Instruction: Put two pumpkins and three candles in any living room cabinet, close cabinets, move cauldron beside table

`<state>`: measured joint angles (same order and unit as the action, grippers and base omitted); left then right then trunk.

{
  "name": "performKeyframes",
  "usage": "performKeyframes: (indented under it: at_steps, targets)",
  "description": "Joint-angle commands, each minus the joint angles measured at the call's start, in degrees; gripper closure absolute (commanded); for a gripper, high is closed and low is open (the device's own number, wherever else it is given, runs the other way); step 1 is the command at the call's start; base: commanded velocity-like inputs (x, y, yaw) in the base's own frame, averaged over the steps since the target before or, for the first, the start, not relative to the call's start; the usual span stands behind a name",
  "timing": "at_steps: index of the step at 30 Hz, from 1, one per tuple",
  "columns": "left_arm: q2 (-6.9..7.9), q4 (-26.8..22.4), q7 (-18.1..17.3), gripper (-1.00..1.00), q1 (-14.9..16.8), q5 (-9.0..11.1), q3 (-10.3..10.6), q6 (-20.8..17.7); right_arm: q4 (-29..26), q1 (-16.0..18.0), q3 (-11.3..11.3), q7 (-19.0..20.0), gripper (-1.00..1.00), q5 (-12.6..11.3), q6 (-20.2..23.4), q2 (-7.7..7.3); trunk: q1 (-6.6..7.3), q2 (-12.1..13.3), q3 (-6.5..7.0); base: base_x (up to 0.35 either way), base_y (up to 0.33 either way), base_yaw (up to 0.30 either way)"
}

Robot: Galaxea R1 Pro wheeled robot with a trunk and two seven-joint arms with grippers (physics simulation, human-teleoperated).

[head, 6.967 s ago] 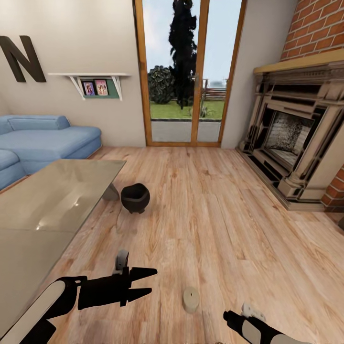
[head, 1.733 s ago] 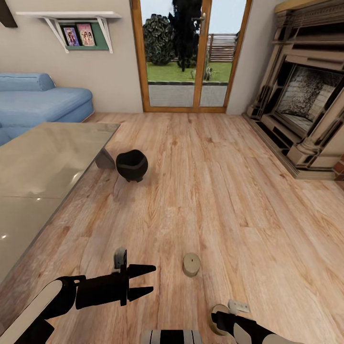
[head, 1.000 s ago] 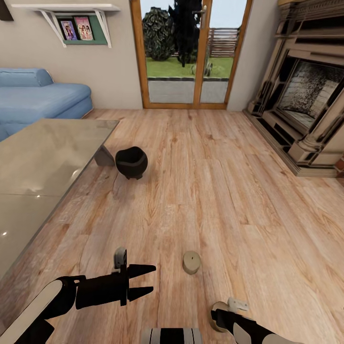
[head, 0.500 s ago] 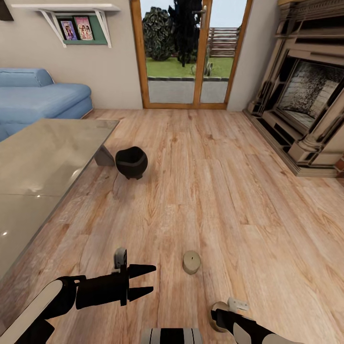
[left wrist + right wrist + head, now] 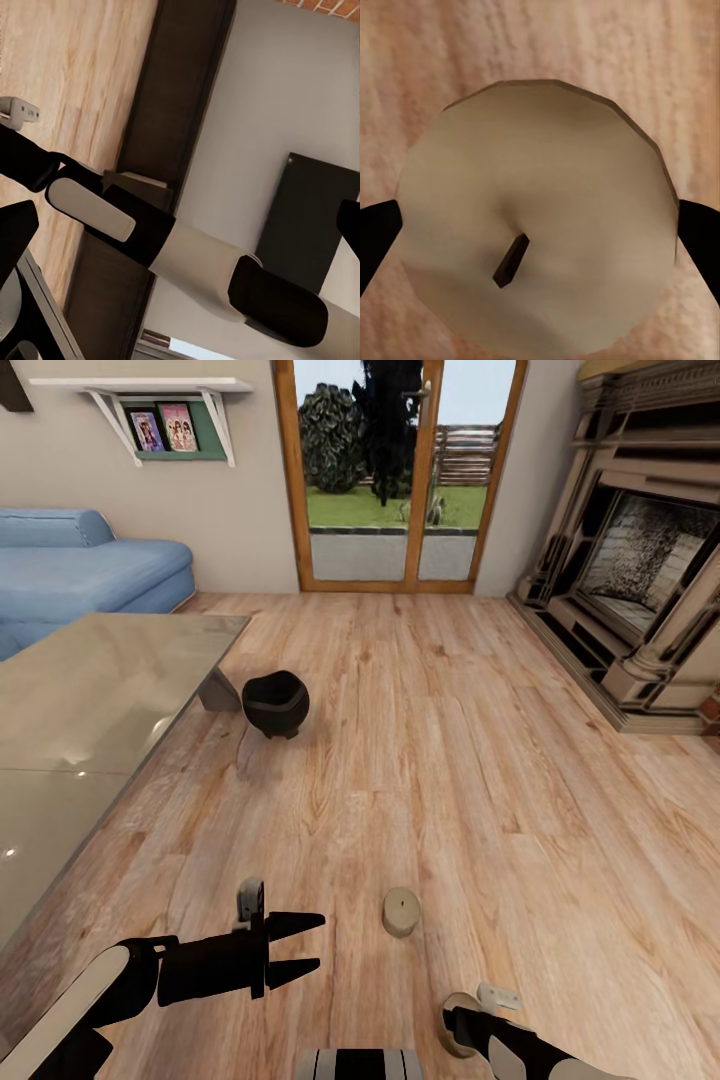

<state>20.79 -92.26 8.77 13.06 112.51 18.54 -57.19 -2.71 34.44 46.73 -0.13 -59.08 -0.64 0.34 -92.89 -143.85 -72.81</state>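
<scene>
Wide wood floor (image 5: 450, 760) spreads out ahead, with the glass door (image 5: 398, 470) at the far wall and the brick fireplace (image 5: 640, 560) along the right side. Over on the left, the blue sofa (image 5: 90, 575) sits behind a big glass-topped table (image 5: 90, 710). Just off that table's far corner stands the black cauldron (image 5: 275, 704), upright on the floor, close beside the table leg. The left wrist view takes in the long dark cabinet (image 5: 180, 97) against the pale wall, and the black TV (image 5: 311, 217) above it. Down low, the left gripper (image 5: 308, 945) hangs out flat over the floor, fingers spread apart, nothing between them. One candle (image 5: 401, 912) stands on the planks just to the right of it, apart from both arms. A second candle (image 5: 536, 244) is right under the right gripper (image 5: 455, 1022): it stands on the floor, wick up, with a dark fingertip (image 5: 376, 236) at either edge. Whether they're pressing on the wax, can't tell.
</scene>
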Motion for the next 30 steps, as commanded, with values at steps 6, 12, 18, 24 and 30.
performKeyframes:
  at_steps: [6,12,18,24,30]
  targets:
    - [0.04,-0.02,0.54,-1.0,0.04,0.63,0.0,-0.03,0.01,0.02,0.63,0.04,1.0,-0.68,-0.06,0.01,0.01,-0.01,-0.04,0.0,0.0,0.0]
    - [0.04,-0.02,0.54,-1.0,0.04,0.65,0.0,-0.03,-0.01,0.02,0.64,0.04,1.0,-0.68,-0.06,0.01,0.01,-0.01,-0.04,0.0,0.0,0.0]
    - [0.01,-0.02,0.54,-1.0,0.04,0.64,0.0,-0.03,0.0,0.02,0.64,0.04,1.0,-0.68,-0.06,0.01,0.08,0.03,0.62,0.0,0.0,0.0]
    - [0.02,-0.02,0.54,-1.0,0.04,0.62,0.03,-0.03,0.01,0.02,0.63,0.04,1.0,-0.68,-0.06,0.01,0.24,0.11,1.95,0.0,0.0,0.0]
    - [-0.03,-0.02,0.54,-1.0,0.04,0.62,0.09,-0.03,0.02,0.02,0.56,0.04,1.0,-0.68,-0.08,-0.05,0.39,0.19,3.28,0.0,0.0,0.0]
